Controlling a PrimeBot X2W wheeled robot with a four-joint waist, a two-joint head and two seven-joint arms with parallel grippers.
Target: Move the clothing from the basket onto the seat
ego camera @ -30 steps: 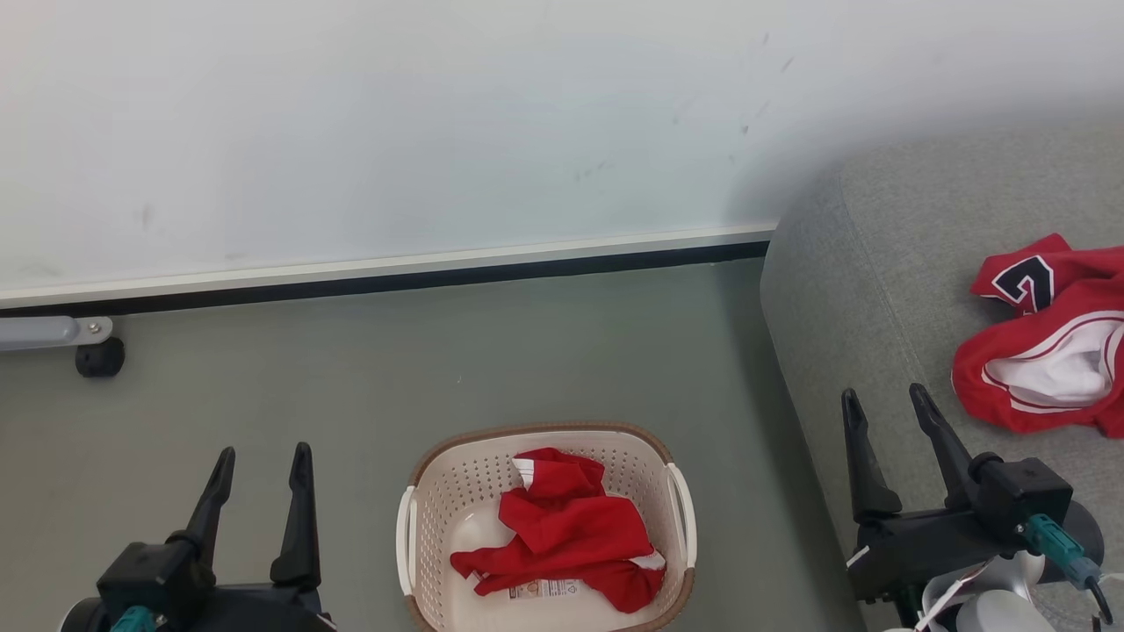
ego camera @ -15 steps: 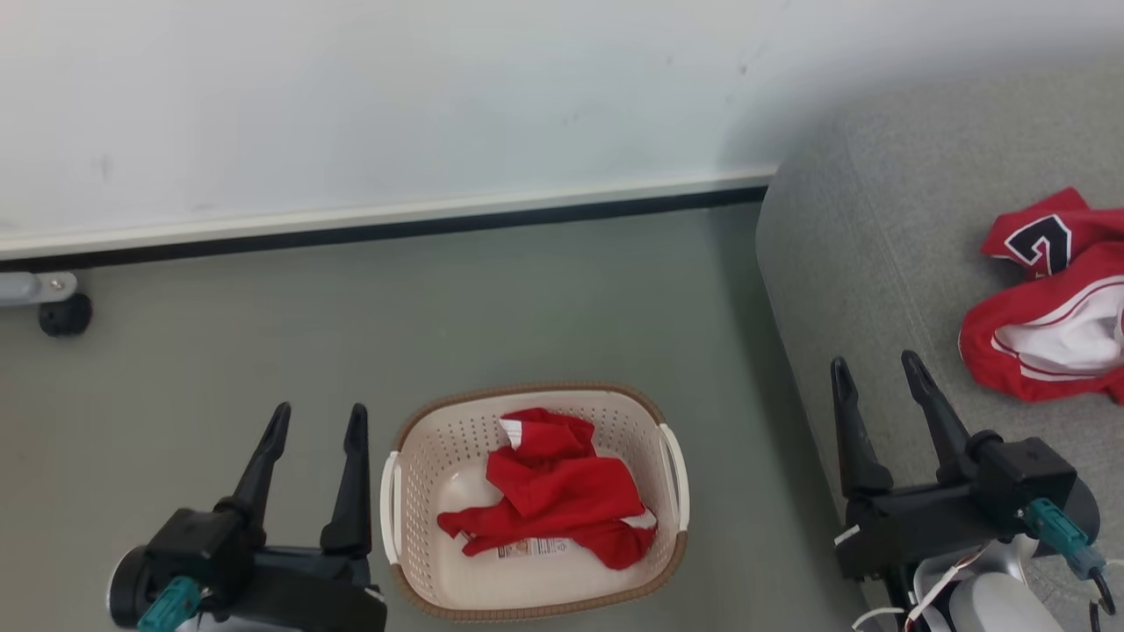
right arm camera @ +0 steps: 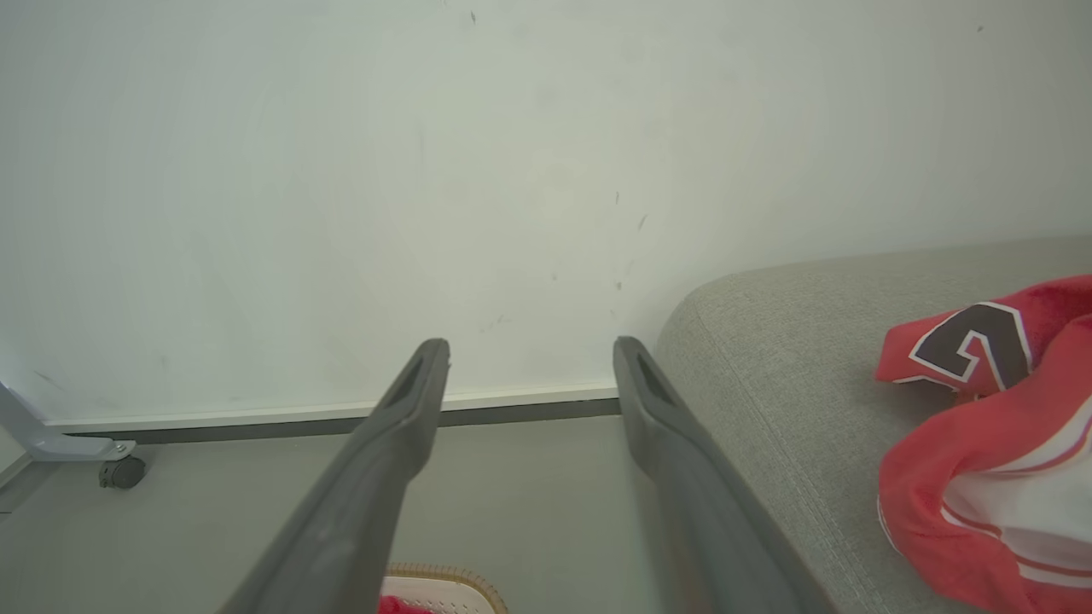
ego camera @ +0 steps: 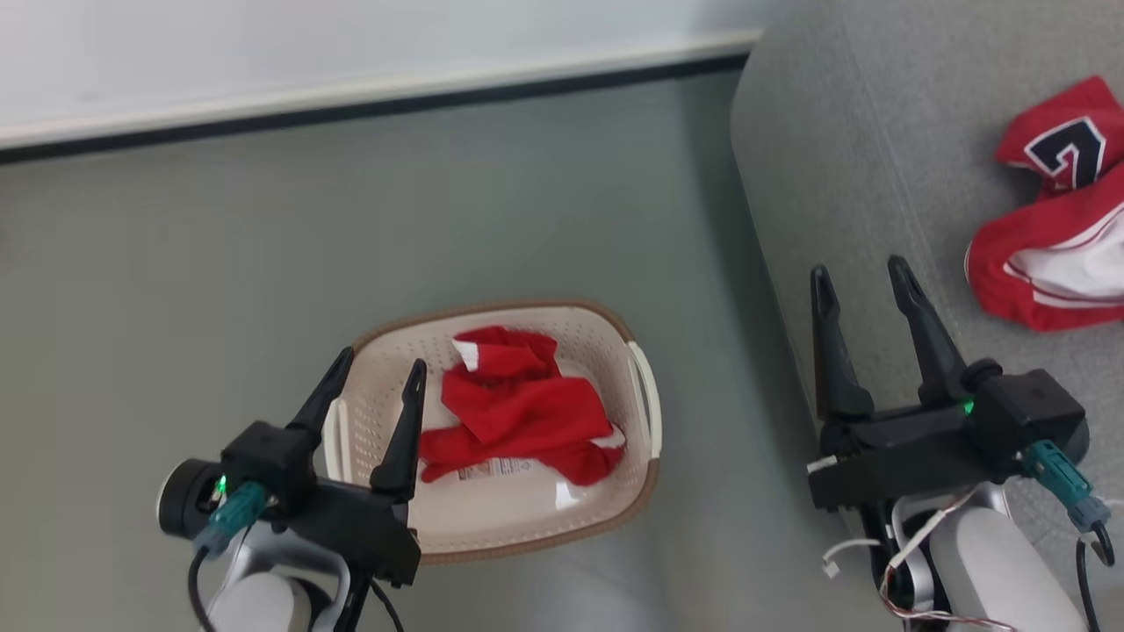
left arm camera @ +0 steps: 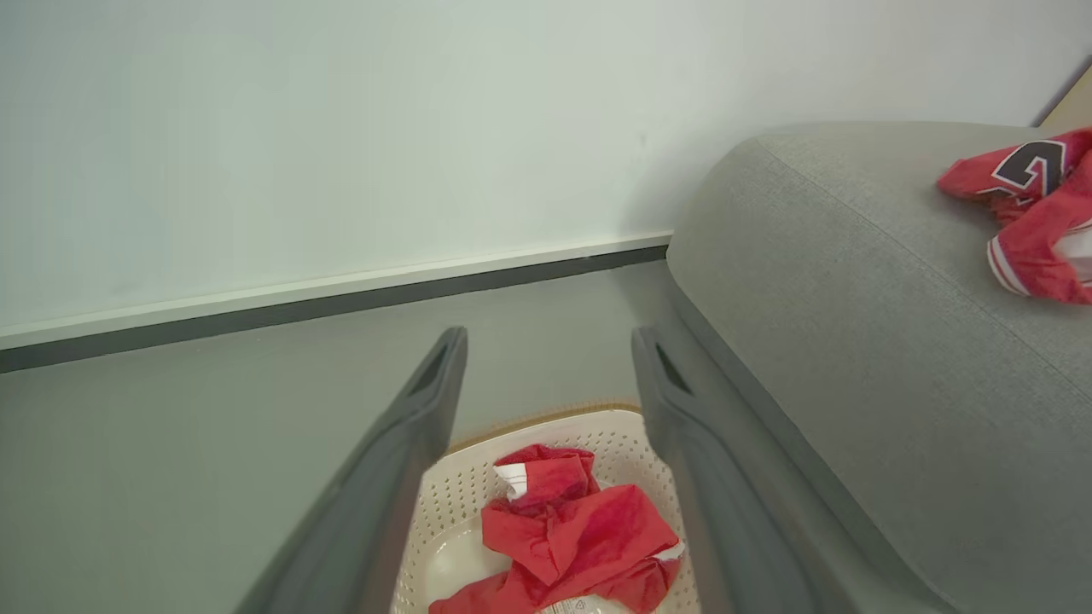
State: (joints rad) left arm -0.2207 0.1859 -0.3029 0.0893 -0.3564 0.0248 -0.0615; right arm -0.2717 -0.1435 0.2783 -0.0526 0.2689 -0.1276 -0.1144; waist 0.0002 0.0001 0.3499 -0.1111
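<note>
Brought left hand over left rim of basket, from well beside it; spread wide, empty. Kept right hand wide open, empty, by sofa. Left 1 red garment in basket, 1 numbered jersey already on sofa; pickup seemingly next.

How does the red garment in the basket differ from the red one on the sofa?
The basket garment lies in the cream basket on the floor; the sofa garment rests on the grey sofa. The sofa garment shows a dark, white-edged number; the basket garment shows none. The sofa garment has a wide white area; the basket garment is nearly all red. Both are red, white-trimmed, crumpled.
</note>
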